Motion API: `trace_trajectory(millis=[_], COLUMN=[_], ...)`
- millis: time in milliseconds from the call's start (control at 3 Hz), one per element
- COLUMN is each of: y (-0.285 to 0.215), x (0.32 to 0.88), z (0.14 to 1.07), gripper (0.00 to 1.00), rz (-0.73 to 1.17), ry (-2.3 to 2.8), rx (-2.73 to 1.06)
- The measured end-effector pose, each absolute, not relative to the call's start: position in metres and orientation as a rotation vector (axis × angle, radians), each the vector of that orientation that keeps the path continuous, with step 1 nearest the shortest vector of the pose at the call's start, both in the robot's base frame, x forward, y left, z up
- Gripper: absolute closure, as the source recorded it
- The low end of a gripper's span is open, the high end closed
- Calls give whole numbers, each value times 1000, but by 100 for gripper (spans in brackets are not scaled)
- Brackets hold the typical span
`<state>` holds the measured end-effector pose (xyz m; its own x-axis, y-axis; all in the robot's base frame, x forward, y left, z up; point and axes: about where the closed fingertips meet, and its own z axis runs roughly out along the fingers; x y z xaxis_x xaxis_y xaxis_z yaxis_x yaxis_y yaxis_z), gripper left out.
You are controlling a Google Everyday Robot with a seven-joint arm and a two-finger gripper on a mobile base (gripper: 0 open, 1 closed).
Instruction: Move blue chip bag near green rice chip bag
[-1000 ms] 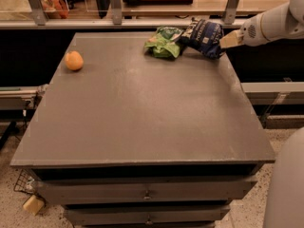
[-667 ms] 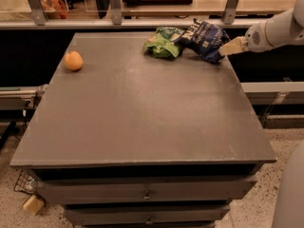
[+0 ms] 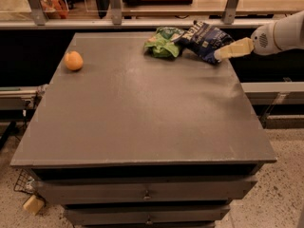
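The blue chip bag (image 3: 205, 38), dark navy with white lettering, lies crumpled at the table's far right edge. Its left end touches the green rice chip bag (image 3: 163, 42), a smaller bright green bag just to its left. My gripper (image 3: 222, 54) reaches in from the right on a white arm (image 3: 280, 34). Its tan tip rests at the blue bag's lower right corner, low over the table top.
A round orange fruit (image 3: 73, 61) sits at the far left of the dark grey table (image 3: 142, 118). A metal rail with posts (image 3: 114, 6) runs behind the table. Drawers (image 3: 145, 194) are below the front edge.
My gripper has drawn slightly toward the front edge, from the blue bag's upper right side to its lower right corner. The green bag stays in place; the blue bag has shifted slightly toward the front right.
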<state>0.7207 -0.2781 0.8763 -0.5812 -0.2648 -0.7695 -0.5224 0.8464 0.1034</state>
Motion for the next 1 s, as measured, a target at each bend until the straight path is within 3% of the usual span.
trace_trajectory(millis=[667,1000], y=[-301,-311], x=[653,635], z=[908,929], gripper=[0,0], rz=[612,604], ry=[1851,1770], rx=[-496,-503])
